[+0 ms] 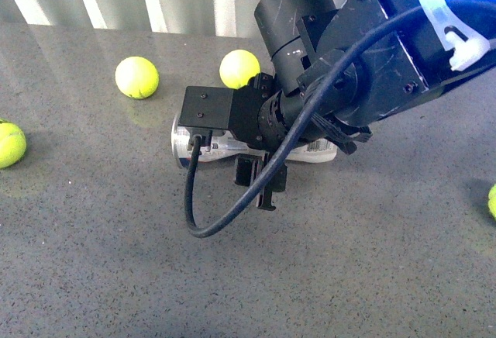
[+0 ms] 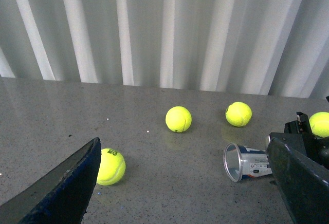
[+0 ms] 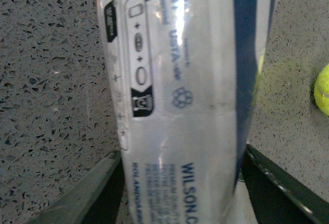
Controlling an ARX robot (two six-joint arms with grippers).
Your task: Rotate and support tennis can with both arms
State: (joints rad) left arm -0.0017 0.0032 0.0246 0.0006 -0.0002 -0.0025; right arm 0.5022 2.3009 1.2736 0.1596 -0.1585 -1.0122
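- Held snug inside the right claw (image 3: pixel 182 154): tennis can (image 3: pixel 180 54), lying flat.
- Left claw (image 2: pixel 184 144): wide, empty, well apart from it.
- Might slip and roll if turned one-handed; slick plastic.

Bright, even light. Faint soft shadows lie beside the tennis can (image 1: pixel 221 149). Close up, its label (image 3: pixel 169 106) glares, slightly blurred.

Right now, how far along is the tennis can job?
Done: the right gripper straddles the tennis can at mid-length. In hand: it seems closed on the can, which lies on its side. Remaining: rotating it, plus support from the left gripper, open and well apart from it.
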